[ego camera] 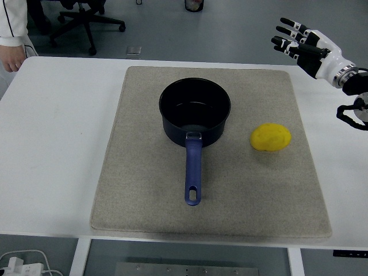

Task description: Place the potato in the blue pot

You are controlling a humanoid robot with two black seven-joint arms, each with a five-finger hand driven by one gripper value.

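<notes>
A white table (57, 144) carries a mat (144, 195). The right hand (305, 46), fingers spread and empty, hovers at the far right corner; a careless grab could roll the potato (271, 137) away from the blue pot (195, 112).

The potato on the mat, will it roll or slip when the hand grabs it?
The potato looks rounded and smooth, so it may roll if nudged. The mat looks textured, which should slow it. It seems rigid, likely a plastic toy, so probably light.

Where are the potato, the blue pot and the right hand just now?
potato (271, 137), head view, middle of its yellow top.
blue pot (194, 174), head view, on its blue handle.
right hand (305, 47), head view, on the palm behind the spread fingers.
</notes>
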